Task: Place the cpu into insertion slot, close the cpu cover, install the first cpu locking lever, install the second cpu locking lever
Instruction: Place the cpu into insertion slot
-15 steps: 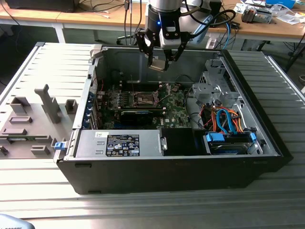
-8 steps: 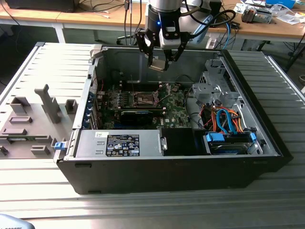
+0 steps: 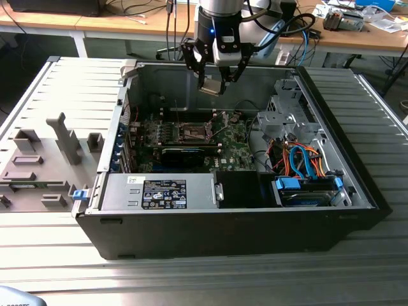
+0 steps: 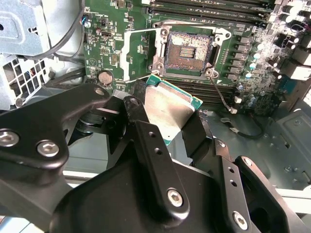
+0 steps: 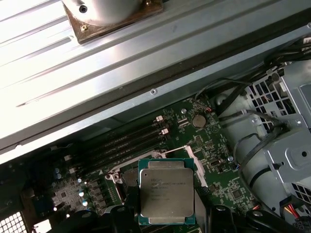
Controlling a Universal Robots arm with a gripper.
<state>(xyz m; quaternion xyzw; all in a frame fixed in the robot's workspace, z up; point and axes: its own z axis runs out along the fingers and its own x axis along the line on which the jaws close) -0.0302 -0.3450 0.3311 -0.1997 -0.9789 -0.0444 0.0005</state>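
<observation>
My gripper (image 3: pixel 210 85) hangs high over the open computer case, shut on the cpu (image 3: pixel 211 87) by two opposite edges. The chip's silvery top (image 5: pixel 166 191) faces the first wrist view, and its underside (image 4: pixel 167 109) faces the second wrist view between the black fingers (image 4: pixel 146 141). The insertion slot (image 4: pixel 187 51) lies well below on the green motherboard (image 3: pixel 233 150), bare, with its dark contact field exposed. The cpu cover (image 4: pixel 138 53) is swung open beside the socket. In the first wrist view the held chip hides most of the socket (image 5: pixel 121 175).
The case's rear wall (image 3: pixel 172 83) stands close to the gripper. A metal drive cage (image 3: pixel 287 118) with orange and blue cables (image 3: pixel 303 159) fills the exterior view's right. The power supply (image 3: pixel 159 191) lies at the front. A grey fixture tray (image 3: pixel 44 159) sits outside the case.
</observation>
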